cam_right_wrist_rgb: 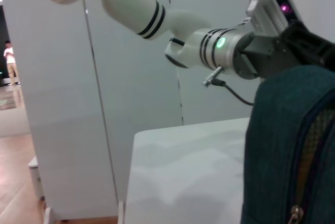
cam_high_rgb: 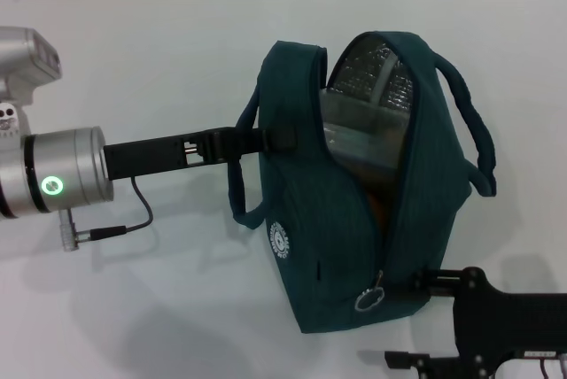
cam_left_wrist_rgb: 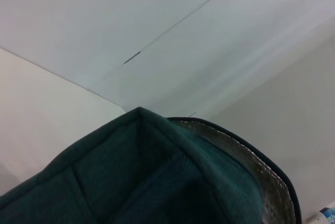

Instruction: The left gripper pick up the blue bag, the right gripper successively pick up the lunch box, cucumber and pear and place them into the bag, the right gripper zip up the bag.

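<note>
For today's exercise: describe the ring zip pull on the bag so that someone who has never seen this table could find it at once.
Start at the blue bag standing on the white table. Follow its open zip down to the bag's lower end, nearest the right tool. There hangs the zip pull, a small silver ring, unlike the flat white round logo printed beside it.

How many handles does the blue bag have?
2. One handle loops on the side of the blue bag facing the left gripper, which reaches into it. The other handle arches on the far side.

Teal bag (cam_high_rgb: 310,246), silver foil lining (cam_high_rgb: 376,73)
</note>
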Motion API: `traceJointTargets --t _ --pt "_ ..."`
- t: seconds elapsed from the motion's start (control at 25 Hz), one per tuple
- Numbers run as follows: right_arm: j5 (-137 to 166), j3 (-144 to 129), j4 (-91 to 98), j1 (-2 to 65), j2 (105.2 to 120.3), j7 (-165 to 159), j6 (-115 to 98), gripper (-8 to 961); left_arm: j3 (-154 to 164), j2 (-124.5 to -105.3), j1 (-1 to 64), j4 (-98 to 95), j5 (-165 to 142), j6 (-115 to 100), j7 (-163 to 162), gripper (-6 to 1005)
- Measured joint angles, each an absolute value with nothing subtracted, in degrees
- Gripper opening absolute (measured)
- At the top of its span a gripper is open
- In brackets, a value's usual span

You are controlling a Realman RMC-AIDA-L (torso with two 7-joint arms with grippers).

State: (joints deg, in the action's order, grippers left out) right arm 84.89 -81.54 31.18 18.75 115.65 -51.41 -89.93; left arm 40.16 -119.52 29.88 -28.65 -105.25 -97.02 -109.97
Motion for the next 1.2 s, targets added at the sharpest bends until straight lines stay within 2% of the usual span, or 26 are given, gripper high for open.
traceJointTargets --t 1.04,1.2 --pt "79.38 -84.13 29.50 18.53 115.66 -51.50 -88.04 681 40.16 -119.43 29.46 -28.65 -105.20 -97.30 -109.95 72" --pt "79.28 -84.17 29.47 18.51 115.66 -51.65 -88.13 579 40.16 -119.44 29.44 -28.65 -105.21 -97.39 -109.95 72"
